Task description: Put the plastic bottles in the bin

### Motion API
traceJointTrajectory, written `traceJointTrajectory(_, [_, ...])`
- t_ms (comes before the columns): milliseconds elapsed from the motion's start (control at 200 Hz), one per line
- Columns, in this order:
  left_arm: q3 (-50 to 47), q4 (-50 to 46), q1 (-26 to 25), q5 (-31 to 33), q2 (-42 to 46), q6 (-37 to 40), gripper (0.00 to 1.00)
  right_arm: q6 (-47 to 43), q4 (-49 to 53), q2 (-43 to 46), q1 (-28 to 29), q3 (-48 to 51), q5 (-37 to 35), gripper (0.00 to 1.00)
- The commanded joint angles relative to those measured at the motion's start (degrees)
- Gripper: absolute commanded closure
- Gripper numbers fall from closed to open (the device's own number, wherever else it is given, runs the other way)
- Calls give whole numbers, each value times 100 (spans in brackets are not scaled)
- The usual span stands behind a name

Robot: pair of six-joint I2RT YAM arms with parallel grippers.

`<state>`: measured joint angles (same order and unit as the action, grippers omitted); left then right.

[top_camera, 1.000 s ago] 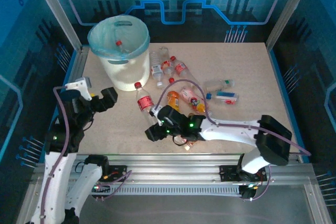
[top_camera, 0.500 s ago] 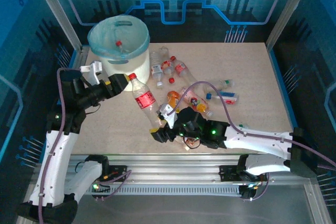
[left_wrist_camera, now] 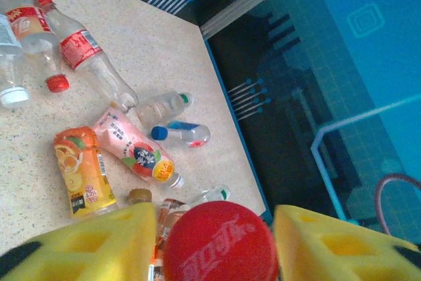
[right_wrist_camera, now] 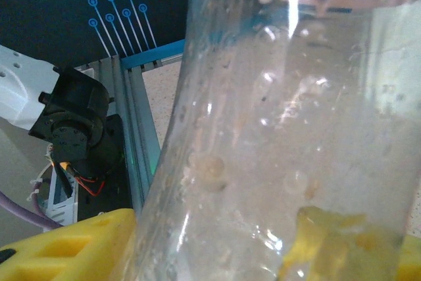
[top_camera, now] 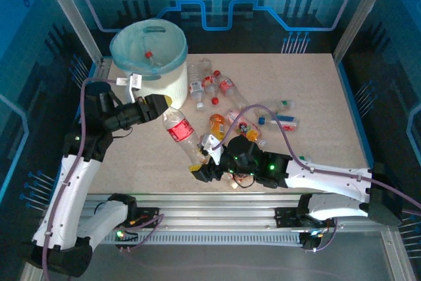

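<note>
Overhead, the red-label bottle (top_camera: 179,129) hung tilted just in front of the bin (top_camera: 158,90): left arm bent, left gripper (top_camera: 156,105) at its neck; right arm stretched low, right gripper (top_camera: 201,164) clamped on its base. Judged the right should release only once the left holds firm. Left wrist: yellow pads (left_wrist_camera: 85,245) were closing on the red cap (left_wrist_camera: 220,241) from both sides. Right wrist: bottle wall sat pinched between yellow fingers (right_wrist_camera: 66,248).

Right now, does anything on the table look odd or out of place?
Yes: one red-labelled bottle is held tilted by the right arm, cap between the fingers of the left gripper, base in the right gripper.
</note>
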<state>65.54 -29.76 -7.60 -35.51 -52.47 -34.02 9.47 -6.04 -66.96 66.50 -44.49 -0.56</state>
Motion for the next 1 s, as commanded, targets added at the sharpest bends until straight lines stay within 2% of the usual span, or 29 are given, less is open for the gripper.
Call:
traceJointTrajectory(0, [228, -183, -73, -110, -68, 114, 60, -121, -161, 97, 87, -42, 67, 35])
traceJointTrajectory(165, [292, -269, -84, -18, -93, 190, 79, -61, -37, 78, 96, -100, -273, 29])
traceJointTrajectory(340, [505, -415, -80, 370, -71, 220, 97, -46, 204, 133, 96, -209, -650, 10])
traceJointTrajectory(405, [699, -471, -84, 722, -79, 254, 97, 57, 302, 227, 98, -301, -942, 4])
traceJointTrajectory(445, [849, -479, -84, 1019, -92, 255, 100, 307, 493, 277, 85, -466, -1413, 0])
traceJointTrajectory(500, [1066, -430, -83, 1407, -133, 234, 100, 727, 892, 323, -8, -866, -1921, 0])
traceJointTrajectory(645, [1728, -95, -75, 2117, -417, 186, 100, 782, 1296, 376, -254, -1591, -1781, 0])
traceJointTrajectory(875, [2793, 609, -76, 2377, -1200, 157, 100, 869, 1435, 68, -787, -2515, -1546, 0])
traceJointTrajectory(995, [3188, 915, -75, 2777, -1574, 161, 100, 1081, 1733, -322, -1057, -3222, -1496, 0])
